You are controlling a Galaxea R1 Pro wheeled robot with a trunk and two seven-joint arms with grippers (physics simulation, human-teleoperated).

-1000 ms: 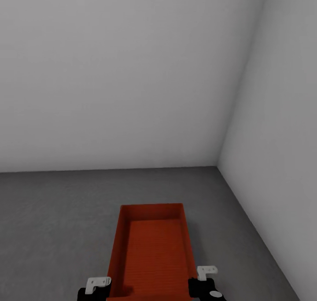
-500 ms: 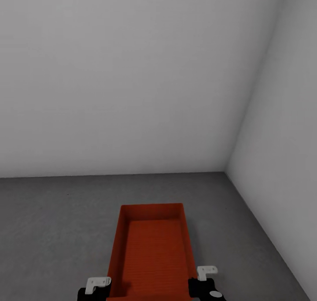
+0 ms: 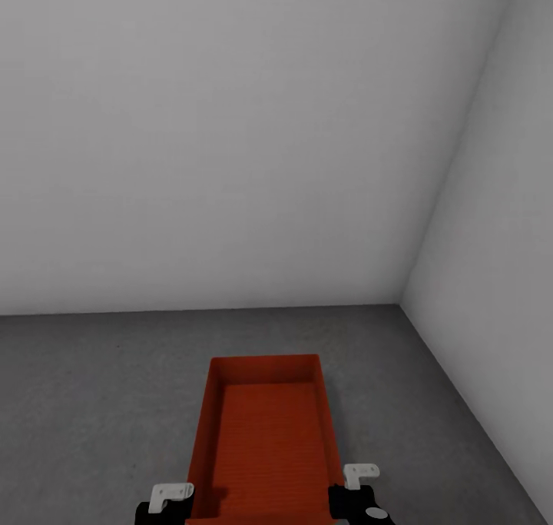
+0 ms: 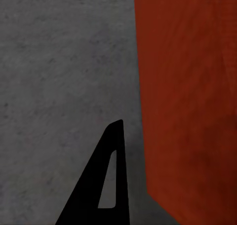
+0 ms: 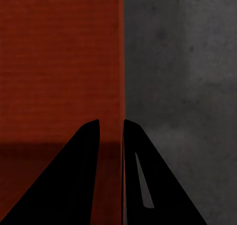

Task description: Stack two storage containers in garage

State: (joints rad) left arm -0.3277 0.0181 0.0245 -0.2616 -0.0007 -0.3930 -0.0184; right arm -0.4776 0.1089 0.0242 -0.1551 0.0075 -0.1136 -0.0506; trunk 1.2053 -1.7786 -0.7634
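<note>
Clamped on the right long wall of an orange-red rectangular open-top storage container (image 3: pixel 265 440), the right gripper (image 5: pixel 110 136) has one black finger inside the bin and one outside, the thin wall pinched between them. Its ribbed bottom shows beside the inner finger. At the opposite long wall sits the left gripper (image 3: pixel 170 502); one black finger (image 4: pixel 106 180) lies just outside that wall, and whether it grips cannot be told. Below the container is dark grey rough concrete floor (image 3: pixel 92 402), near a corner of pale grey walls (image 3: pixel 230 125).
</note>
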